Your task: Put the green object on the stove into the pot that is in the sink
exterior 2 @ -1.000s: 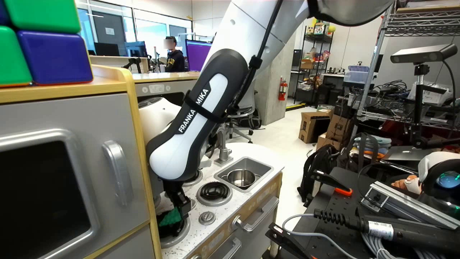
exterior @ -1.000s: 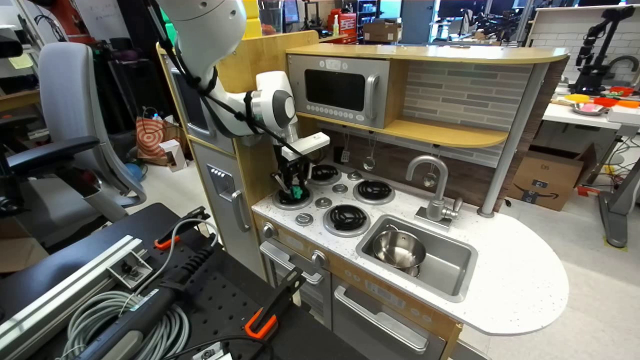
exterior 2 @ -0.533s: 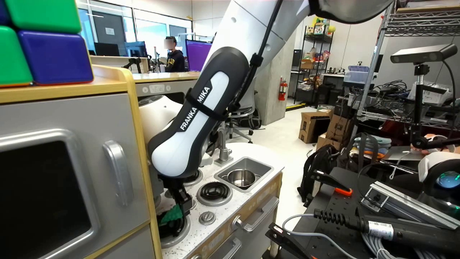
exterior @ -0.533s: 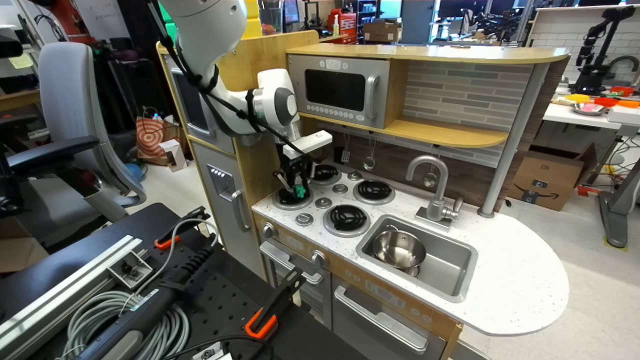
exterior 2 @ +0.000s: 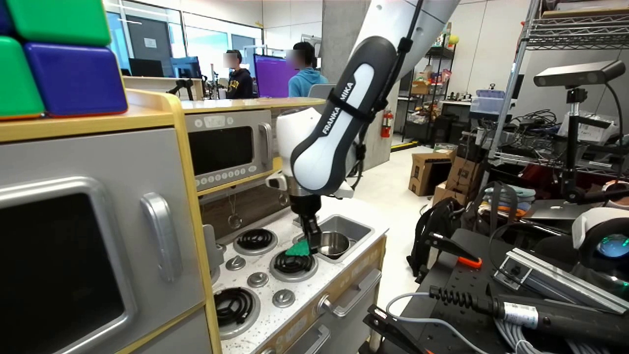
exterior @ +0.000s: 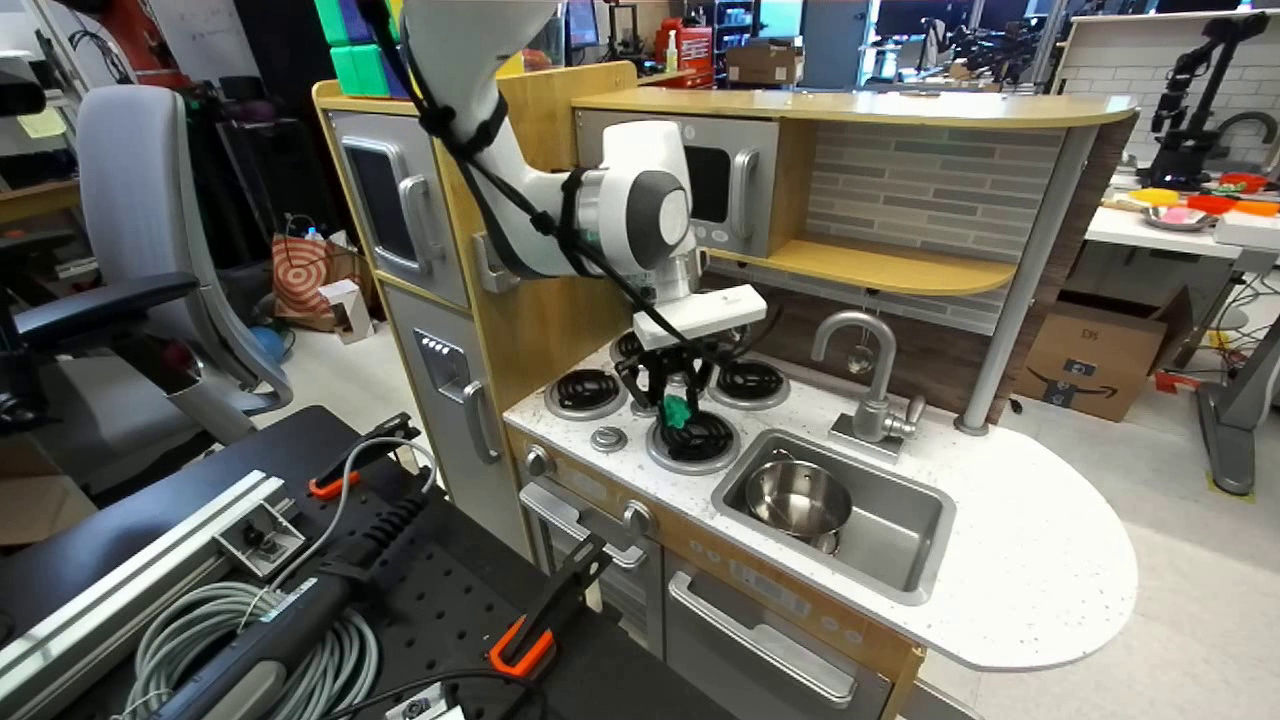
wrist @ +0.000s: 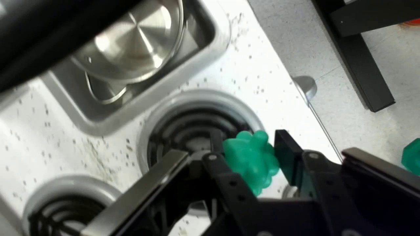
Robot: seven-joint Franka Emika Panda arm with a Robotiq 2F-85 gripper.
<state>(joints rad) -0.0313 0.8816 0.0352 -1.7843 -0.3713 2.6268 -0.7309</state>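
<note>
The green object (exterior: 676, 410) is a small knobbly bright-green piece, seen in both exterior views (exterior 2: 297, 249) and the wrist view (wrist: 251, 164). My gripper (wrist: 250, 144) is shut on it, with a black finger pad on each side. The gripper (exterior: 672, 388) holds it above the front burner nearest the sink on the white stove (exterior: 632, 462). The silver pot (exterior: 798, 497) stands in the near-stove end of the steel sink (exterior: 938, 560). The pot (wrist: 131, 42) shows ahead in the wrist view, partly covered by a dark arm part.
The curved faucet (exterior: 870, 370) rises behind the sink. The microwave and shelf (exterior: 900, 270) overhang the stove's back. A tall cabinet (exterior 2: 98, 162) with coloured blocks (exterior 2: 76, 78) stands beside the stove. A black table with clamps (exterior: 560, 630) stands in front. Another green piece (wrist: 412, 157) shows at the wrist view's right edge.
My gripper has risen off the front burner beside the tall cabinet and moved toward the sink, carrying the green object. That burner is now bare. The pot has not moved.
</note>
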